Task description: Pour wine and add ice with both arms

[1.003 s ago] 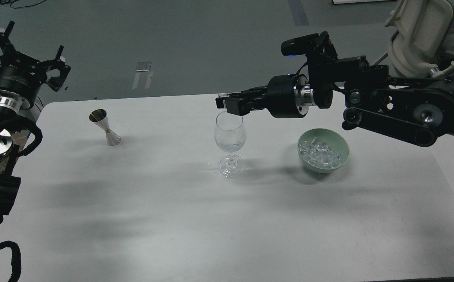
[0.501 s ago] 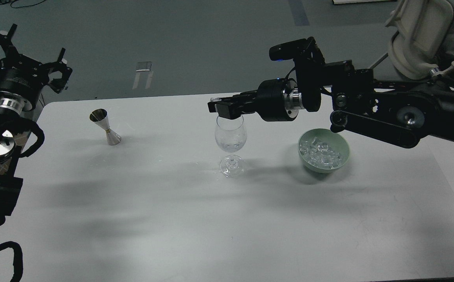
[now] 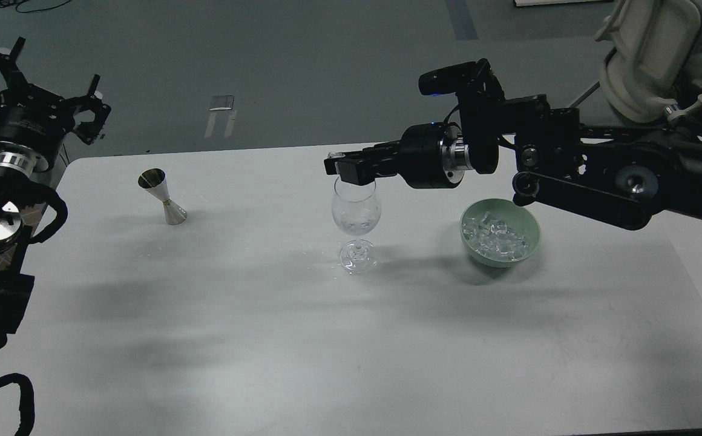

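A clear stemmed glass [image 3: 356, 212] stands mid-table; its bowl holds something clear, and I cannot tell liquid from ice in it. The ice [image 3: 497, 237] is heaped in a pale green bowl [image 3: 529, 225] to the glass's right. My right gripper [image 3: 347, 169] hovers right over the glass's rim, pointing left; its fingers look close together, with a small pale glint at the tip, and whether it holds a chunk is unclear. My left gripper [image 3: 42, 82] is raised off the table's far left corner, its claws spread and empty. The wine is not discernible.
A steel jigger [image 3: 163, 196] stands upright on the white table [image 3: 266, 339] at back left, tilted slightly. My right arm [image 3: 599, 175] spans above the bowl. A cream-coloured machine part [image 3: 647, 54] is at the top right.
My right gripper moved only slightly, staying over the glass's rim. My left gripper shifted only slightly. Glass, bowl and jigger stayed put.
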